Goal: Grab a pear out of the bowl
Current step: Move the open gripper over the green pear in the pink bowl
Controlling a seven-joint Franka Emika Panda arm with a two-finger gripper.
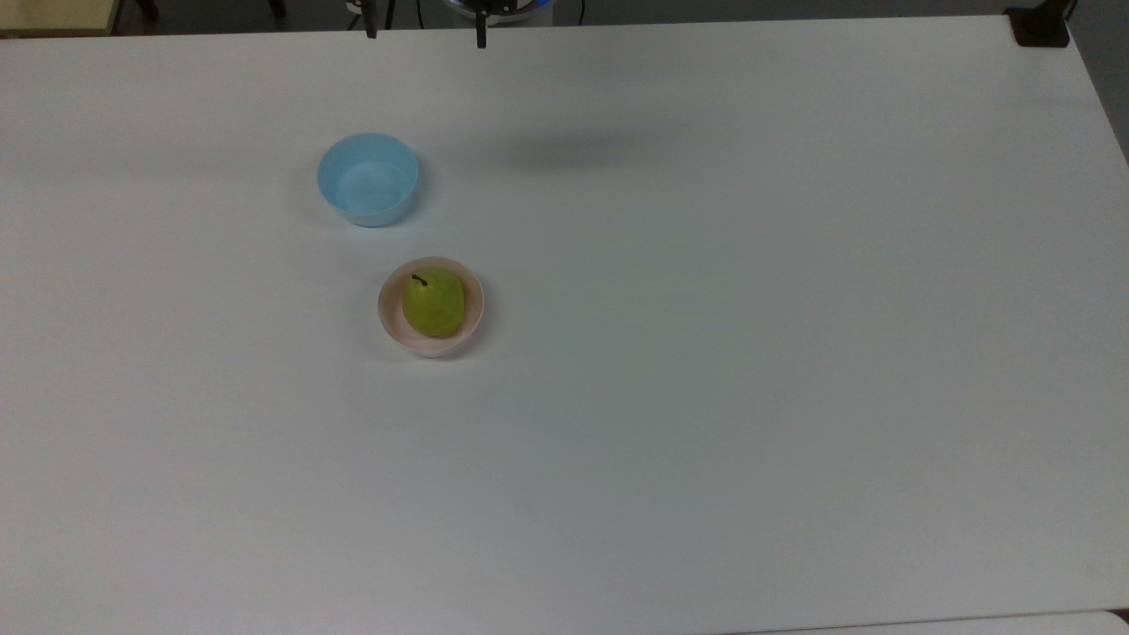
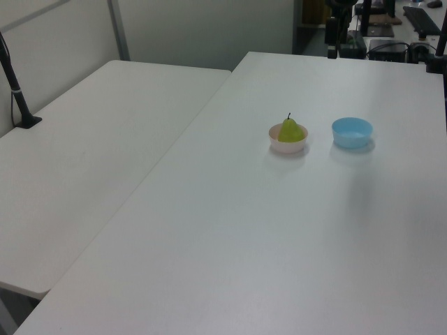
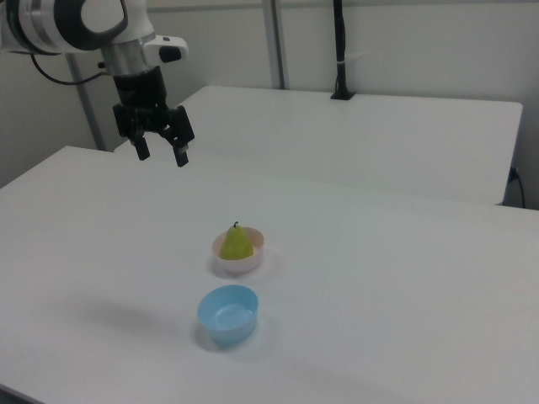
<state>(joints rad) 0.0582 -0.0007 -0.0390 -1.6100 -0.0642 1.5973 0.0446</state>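
Jaws spread wide in the right view, nothing between them, touching nothing: gripper (image 3: 161, 152) hangs in the air above the table (image 3: 404, 278), fingers pointing down, well apart from both bowls, at about 10 o'clock from the pink bowl (image 3: 239, 255). Upper part of the arm is cut off at the right view's top-left corner. Pear (image 3: 237, 243) sits upright in the pink bowl, stem up; its base is hidden by the rim. Light blue bowl (image 3: 227, 313) stands just beside the pink one at 6 o'clock, apart, not touching.

Top view: two dark finger tips of the gripper (image 1: 426, 31) poke in at the top edge, the rest cut off by the frame; a soft shadow lies on the table (image 1: 750, 353) below them. Pear (image 1: 433, 302) fills most of the bowl (image 1: 474, 304), stem toward 11 o'clock. Blue bowl (image 1: 368, 179) at 11 o'clock from the pink one.

Left view: pear (image 2: 290, 130) in the pink bowl (image 2: 288, 146), blue bowl (image 2: 351, 132) at 3 o'clock from it. Dark hardware at the top edge near the table's far end is too cut off to identify. A second white table (image 2: 91, 153) adjoins at 9 o'clock.
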